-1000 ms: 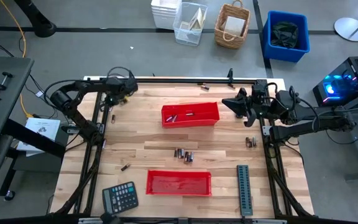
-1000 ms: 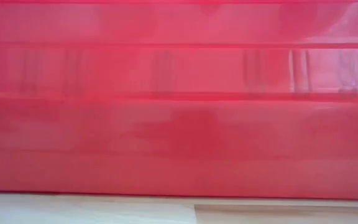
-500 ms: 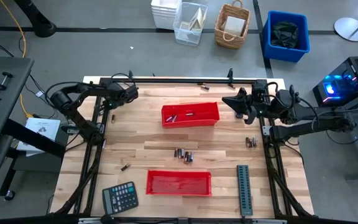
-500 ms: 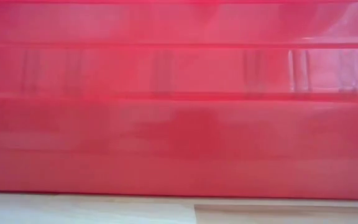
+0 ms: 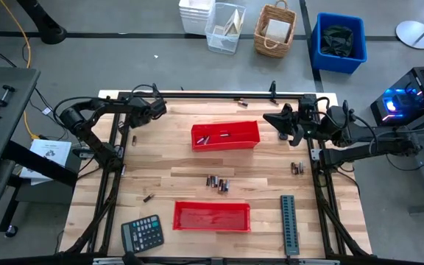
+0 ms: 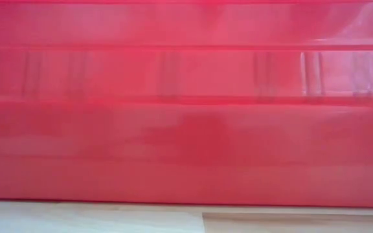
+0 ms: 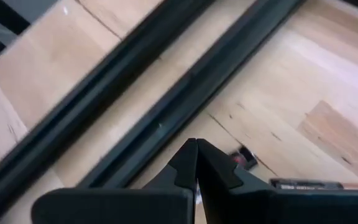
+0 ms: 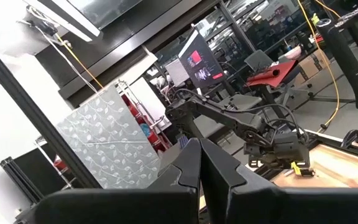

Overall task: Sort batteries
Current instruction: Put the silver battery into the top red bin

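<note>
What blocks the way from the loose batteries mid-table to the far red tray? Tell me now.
Nothing visible does. The batteries lie on bare table, with open wood between them and the far red tray. The left gripper and right gripper sit at the far corners, off that line.

Both arms stay at the far side of the table, the left gripper [image 5: 155, 108] reaching inward from the left corner and the right gripper [image 5: 277, 120] from the right one, each with fingers pressed together and holding nothing.
</note>
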